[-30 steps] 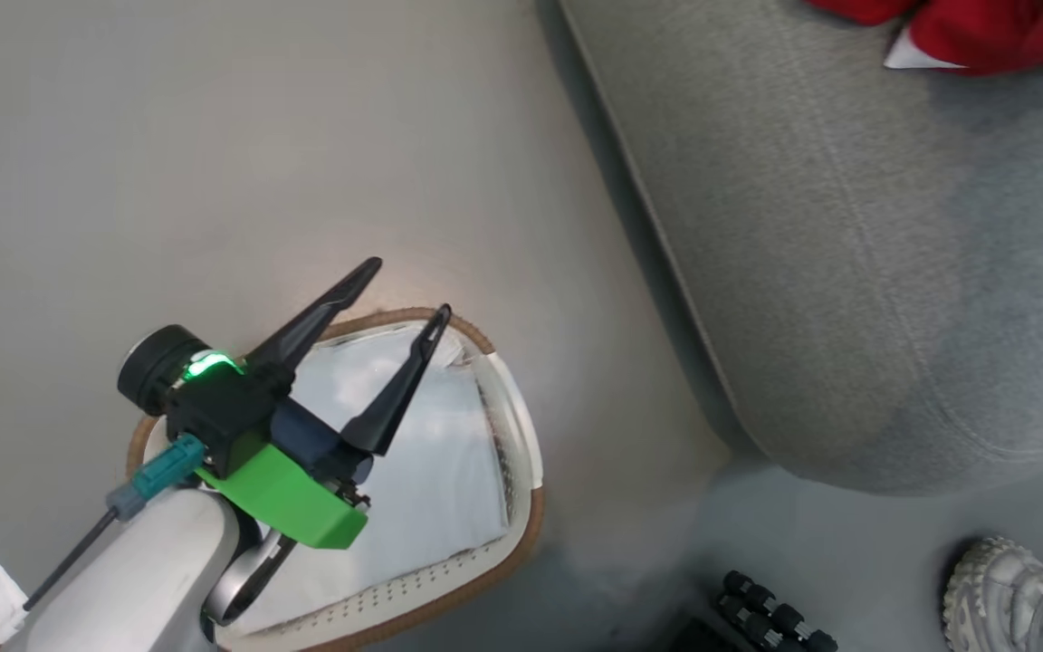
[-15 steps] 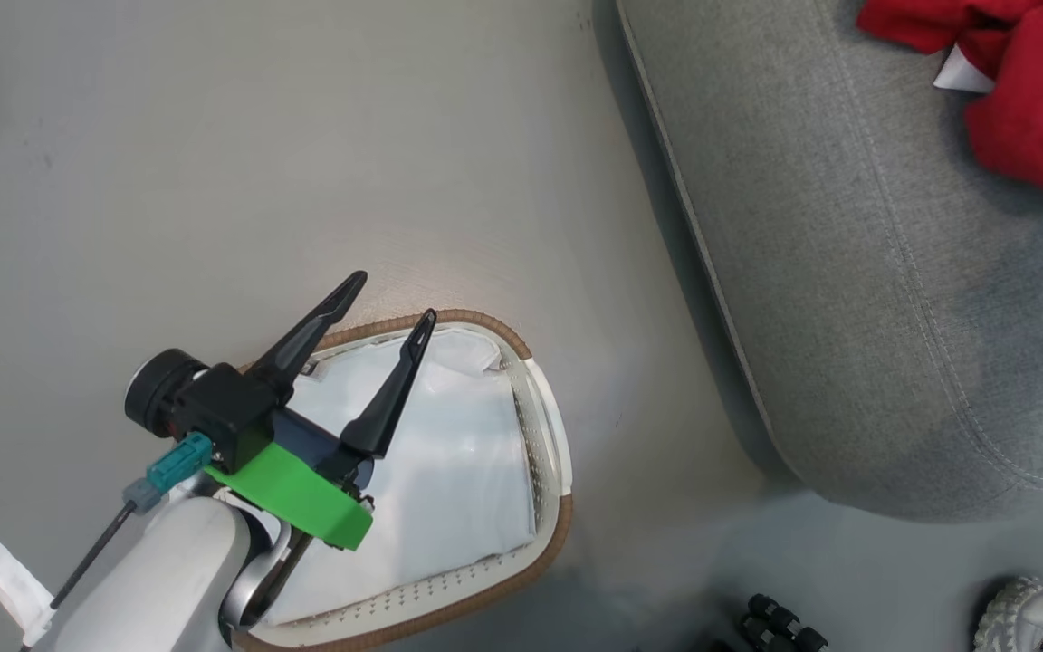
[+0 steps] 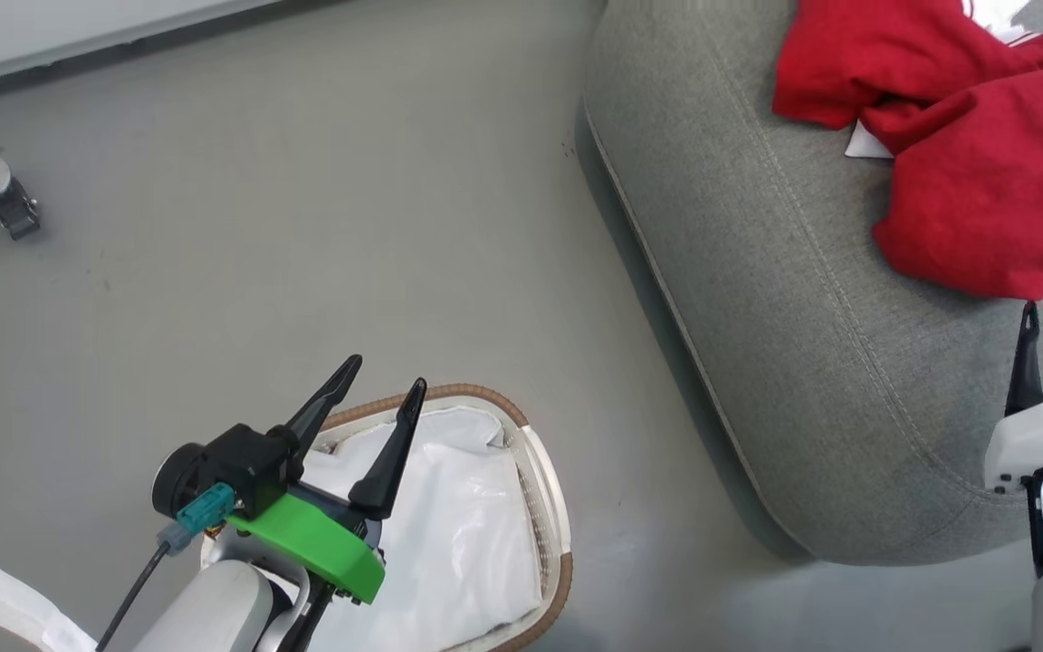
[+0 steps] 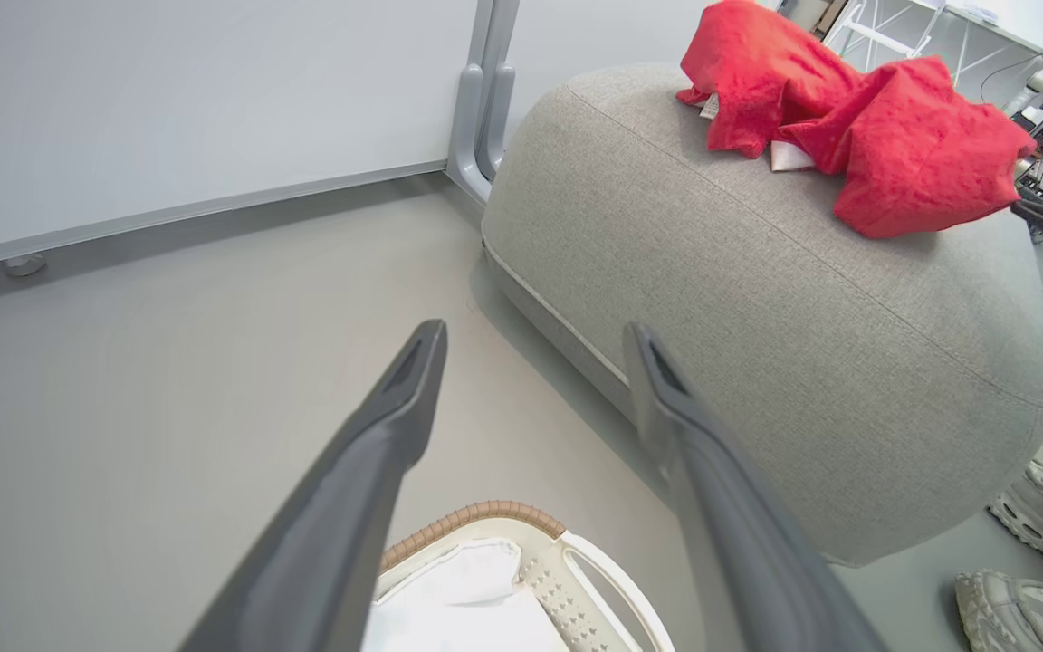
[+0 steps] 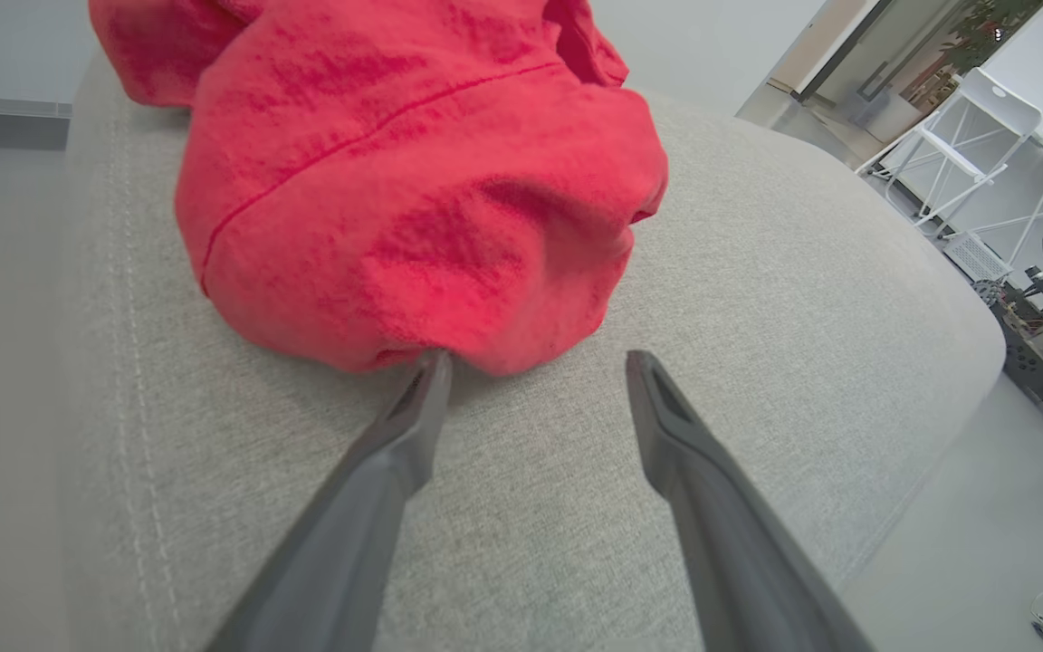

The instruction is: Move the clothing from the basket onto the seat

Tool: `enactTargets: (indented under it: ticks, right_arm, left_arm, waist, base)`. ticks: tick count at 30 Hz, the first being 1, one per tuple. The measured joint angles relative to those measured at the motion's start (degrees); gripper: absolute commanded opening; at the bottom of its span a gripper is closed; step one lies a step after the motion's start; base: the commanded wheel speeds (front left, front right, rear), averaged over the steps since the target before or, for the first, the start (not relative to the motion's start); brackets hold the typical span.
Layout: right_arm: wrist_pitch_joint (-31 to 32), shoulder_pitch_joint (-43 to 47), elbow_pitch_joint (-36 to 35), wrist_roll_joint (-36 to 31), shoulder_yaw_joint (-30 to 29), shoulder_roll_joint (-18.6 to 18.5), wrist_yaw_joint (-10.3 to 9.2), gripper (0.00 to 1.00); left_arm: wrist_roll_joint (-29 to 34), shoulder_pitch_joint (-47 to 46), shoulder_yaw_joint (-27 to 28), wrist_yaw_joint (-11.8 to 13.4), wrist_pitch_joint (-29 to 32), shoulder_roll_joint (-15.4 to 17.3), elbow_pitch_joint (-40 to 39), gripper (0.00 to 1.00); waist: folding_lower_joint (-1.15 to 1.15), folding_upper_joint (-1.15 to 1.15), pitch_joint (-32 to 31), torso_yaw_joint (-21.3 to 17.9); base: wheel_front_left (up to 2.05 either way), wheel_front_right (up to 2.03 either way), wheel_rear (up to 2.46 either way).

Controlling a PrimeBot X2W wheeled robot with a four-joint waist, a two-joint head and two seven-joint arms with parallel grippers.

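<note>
The clothing (image 3: 956,154) lay crumpled on the seat (image 3: 784,317), long axis running upper left to lower right in the head view. The right gripper (image 5: 537,359) pointed at its near edge, fingers spread, empty. The left gripper (image 3: 387,372) hovered over the basket (image 3: 485,396), fingers spread, empty.

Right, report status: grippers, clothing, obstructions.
Left gripper open over basket. Right gripper open, empty, beside clothing. Red pile on seat; basket holds liner. Nothing in the way.

The clothing (image 3: 956,172) on the seat (image 3: 784,344), right of the basket (image 3: 547,489) on the floor (image 3: 304,226).
</note>
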Motion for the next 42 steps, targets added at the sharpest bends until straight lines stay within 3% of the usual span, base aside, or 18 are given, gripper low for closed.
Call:
enactTargets:
  ticks: [11,20,31,42]
  right_arm:
    - [-0.01,3.44,-2.76,9.13,12.93,1.22,0.00,1.00]
    - [-0.01,1.93,-1.53,18.07,22.41,1.63,0.00,1.00]
    - [-0.02,4.48,-0.98,21.72,24.40,1.63,0.00,1.00]
    - [-0.02,9.80,-0.41,23.91,25.73,1.62,0.00,1.00]
  left_arm:
    - [2.12,2.36,5.59,0.00,-0.01,-3.22,3.64,1.00]
    - [9.50,5.43,17.02,0.00,-0.02,-7.21,7.17,1.00]
    - [18.19,11.17,28.80,0.00,0.00,-11.13,7.15,1.00]
    - [21.98,17.62,34.70,0.00,0.00,-14.92,6.79,1.00]
  waist:
    - [0.00,0.00,-6.39,2.58]
    - [0.00,0.00,-10.01,8.15]
    - [0.00,0.00,-14.97,14.16]
    - [0.00,0.00,-20.44,16.20]
  base:
    - [0.00,0.00,0.00]
    - [0.00,0.00,0.00]
    - [0.00,0.00,0.00]
    - [0.00,0.00,0.00]
